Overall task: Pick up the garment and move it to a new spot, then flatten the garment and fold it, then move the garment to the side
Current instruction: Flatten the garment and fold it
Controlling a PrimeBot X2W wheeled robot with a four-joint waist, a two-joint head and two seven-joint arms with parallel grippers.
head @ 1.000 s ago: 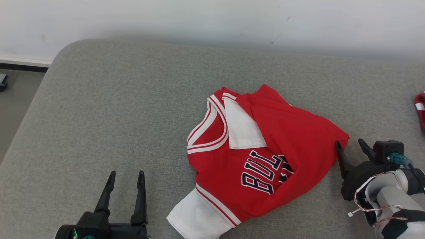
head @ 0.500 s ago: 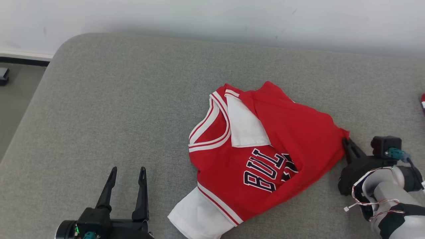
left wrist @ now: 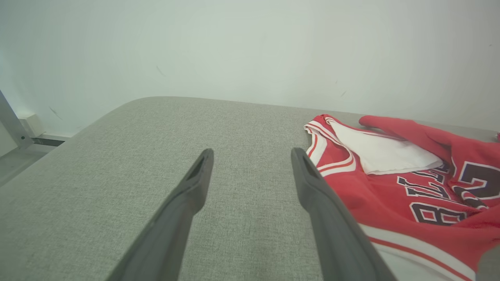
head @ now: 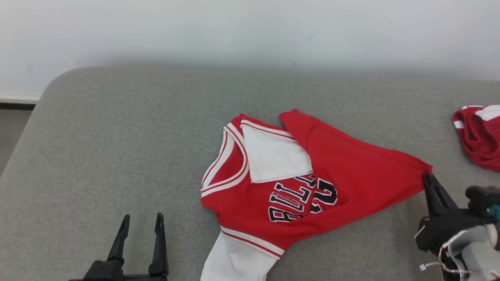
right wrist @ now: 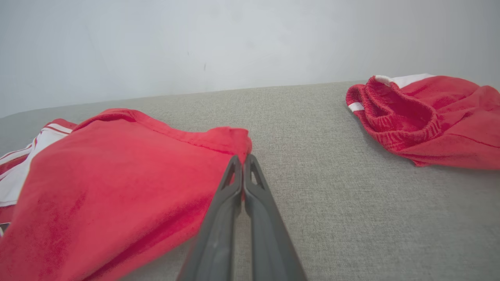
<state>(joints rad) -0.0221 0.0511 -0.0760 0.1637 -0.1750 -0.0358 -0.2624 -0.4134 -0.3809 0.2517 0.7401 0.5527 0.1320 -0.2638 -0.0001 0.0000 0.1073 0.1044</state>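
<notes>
The garment point(head: 332, 171) is a red jersey with white trim and dark lettering, lying crumpled in the middle of the grey padded surface point(head: 117, 136). Its right corner is drawn out into a point. My right gripper point(head: 427, 177) is shut on that corner; in the right wrist view the closed fingertips point(right wrist: 243, 158) pinch the red hem of the garment point(right wrist: 117, 168). At the lower left my left gripper point(head: 142, 216) stands open with nothing in it, a short way left of the jersey. In the left wrist view the left gripper point(left wrist: 252, 152) has the garment point(left wrist: 390, 187) to its right.
Another red piece of clothing with white trim point(head: 478, 134) lies bunched at the right edge, also seen in the right wrist view as the red bundle point(right wrist: 425, 117). A pale wall runs behind the surface. The surface's rounded corner and the floor point(head: 11, 128) are at the far left.
My right gripper has shut on the jersey's right corner and drawn it out to the right, stretching the red flap. The head camera has shifted. The left gripper stays open.
</notes>
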